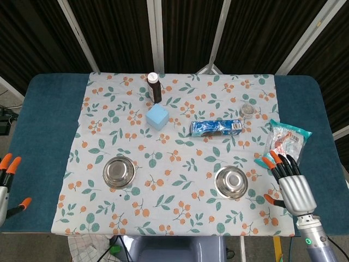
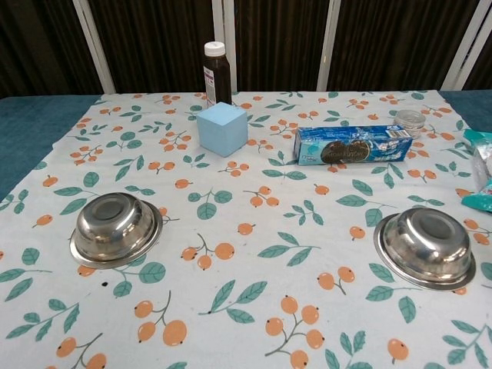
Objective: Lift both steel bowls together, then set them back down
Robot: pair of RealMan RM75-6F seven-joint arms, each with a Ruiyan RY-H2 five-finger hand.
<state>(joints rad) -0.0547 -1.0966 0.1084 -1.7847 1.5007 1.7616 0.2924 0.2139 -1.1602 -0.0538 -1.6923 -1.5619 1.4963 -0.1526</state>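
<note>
**Both bowls on the cloth, hands clear**

The right hand (image 1: pixel 293 183) is seen released, fingers spread, holding nothing, near the cloth's right edge. Only part of the left hand (image 1: pixel 6 180) is seen at the frame's left edge; it is open and holding nothing. The left steel bowl (image 1: pixel 119 171) and right steel bowl (image 1: pixel 231 182) are set upside down, well apart, on the floral cloth (image 1: pixel 174 153). Farther back, a blue cube (image 1: pixel 157 117) and a dark bottle (image 1: pixel 155 87) are seen.

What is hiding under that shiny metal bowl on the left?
Nothing can be seen under the left steel bowl. It sits upside down, rim flat on the floral tablecloth, so whatever is beneath stays covered. Only the cloth shows around it.
</note>
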